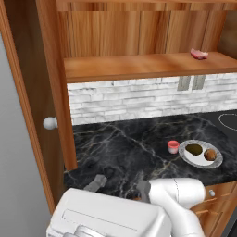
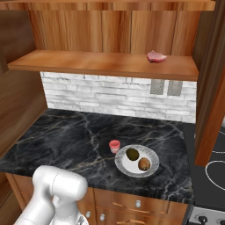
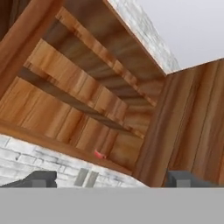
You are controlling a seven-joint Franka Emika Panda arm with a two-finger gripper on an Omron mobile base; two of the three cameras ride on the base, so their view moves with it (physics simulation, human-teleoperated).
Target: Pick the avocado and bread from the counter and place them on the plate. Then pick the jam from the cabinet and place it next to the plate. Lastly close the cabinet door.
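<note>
The round white-grey plate (image 1: 187, 156) (image 2: 151, 166) sits on the black marble counter (image 1: 120, 148) (image 2: 66, 136). On it lie the dark olive avocado (image 1: 194, 149) (image 2: 132, 154) and the orange-brown bread (image 1: 210, 155) (image 2: 144, 164). The small red-pink jam (image 1: 173, 146) (image 2: 114, 146) stands upright just left of the plate. The cabinet door (image 1: 23, 115) with its white knob (image 1: 50, 122) stands open at the left. My gripper (image 1: 119, 186) (image 3: 112, 179) is open and empty, low near the counter's front edge, pointing up into the cabinet (image 1: 139, 32) (image 3: 87, 87).
A flat pink lump (image 1: 199, 54) (image 2: 156, 56) (image 3: 99, 154) lies on the cabinet shelf (image 1: 139, 67) (image 2: 101, 63). A white brick wall with outlets (image 1: 190, 83) (image 2: 166, 87) backs the counter. A stove top (image 1: 229, 120) (image 2: 211, 167) adjoins on the right. Drawers (image 2: 136, 204) run below.
</note>
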